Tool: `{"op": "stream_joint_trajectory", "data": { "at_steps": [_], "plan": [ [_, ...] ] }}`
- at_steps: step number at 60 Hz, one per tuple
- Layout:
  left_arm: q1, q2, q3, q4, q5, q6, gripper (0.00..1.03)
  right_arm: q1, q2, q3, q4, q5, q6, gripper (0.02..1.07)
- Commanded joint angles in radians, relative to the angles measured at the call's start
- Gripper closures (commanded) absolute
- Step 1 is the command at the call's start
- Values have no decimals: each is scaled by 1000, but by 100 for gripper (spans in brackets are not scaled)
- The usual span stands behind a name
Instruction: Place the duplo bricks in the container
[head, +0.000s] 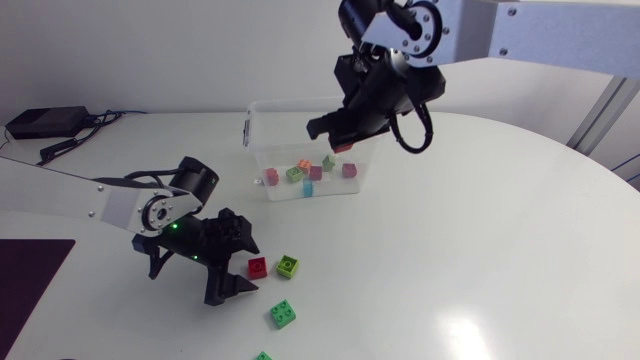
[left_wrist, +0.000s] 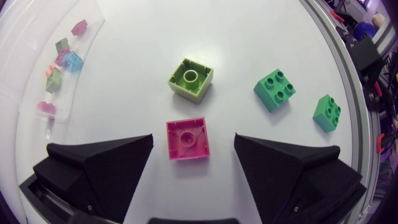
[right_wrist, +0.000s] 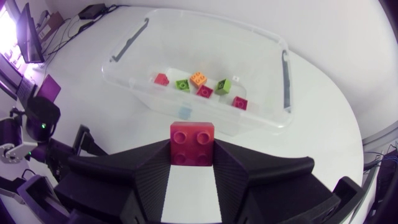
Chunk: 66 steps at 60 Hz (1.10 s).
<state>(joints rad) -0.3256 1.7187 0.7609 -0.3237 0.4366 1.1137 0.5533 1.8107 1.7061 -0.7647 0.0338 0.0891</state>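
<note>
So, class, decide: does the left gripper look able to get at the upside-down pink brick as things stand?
Probably yes: the pink brick lies between the open fingers of the left gripper, untouched and uncovered; the lime brick sits clear ahead.

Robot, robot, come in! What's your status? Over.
Right gripper shut on red brick, up by the container. Left gripper open around pink brick on the table. Three green bricks loose ahead. Nothing in the way.
</note>
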Motion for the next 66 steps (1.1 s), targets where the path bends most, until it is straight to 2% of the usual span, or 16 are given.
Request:
{"op": "stream_joint_trajectory", "data": {
  "at_steps": [1, 5, 7, 13, 14, 15, 28, 41, 44, 45, 46, 48, 51, 55, 66],
  "plan": [
    [-30, 42, -3, 26, -2, -35, 19, -21, 39, 72, 13, 0, -15, 82],
    [-46, 59, -3, 44, -6, -49, 25, -33, 68, 112, 15, -5, -19, 82],
    [-52, 70, -3, 54, -13, -55, 32, -41, 82, 130, 19, -8, -20, 82],
    [-61, 88, -3, 75, -18, -72, 62, -56, 121, 182, 38, -15, -25, 82],
    [-63, 93, -3, 80, -19, -74, 71, -58, 130, 191, 41, -15, -28, 82],
    [-63, 94, -3, 81, -19, -75, 73, -59, 137, 201, 41, -15, -28, 82],
    [-58, 28, -34, 69, -22, -64, 75, -89, 242, 296, 65, -28, -35, 79],
    [-23, -142, -18, -32, -22, -38, 75, -122, 360, 420, 65, -29, -45, 79],
    [-18, -182, -11, -48, -22, -43, 75, -131, 388, 451, 64, -29, -48, 67],
    [-16, -200, -2, -69, -22, -43, 75, -133, 404, 469, 54, -29, -49, 58],
    [-15, -211, 5, -78, -22, -41, 75, -135, 411, 477, 50, -29, -49, 54],
    [-6, -243, 28, -109, -22, -41, 75, -139, 437, 507, 31, -31, -51, 33],
    [5, -275, 66, -143, -22, -41, 75, -141, 455, 529, 21, -29, -57, 18],
    [17, -295, 115, -173, -21, -43, 75, -142, 467, 541, 13, -31, -60, 14],
    [46, -297, 261, -201, 8, -58, 75, -141, 447, 527, -16, -35, -78, 14]
  ]
}}
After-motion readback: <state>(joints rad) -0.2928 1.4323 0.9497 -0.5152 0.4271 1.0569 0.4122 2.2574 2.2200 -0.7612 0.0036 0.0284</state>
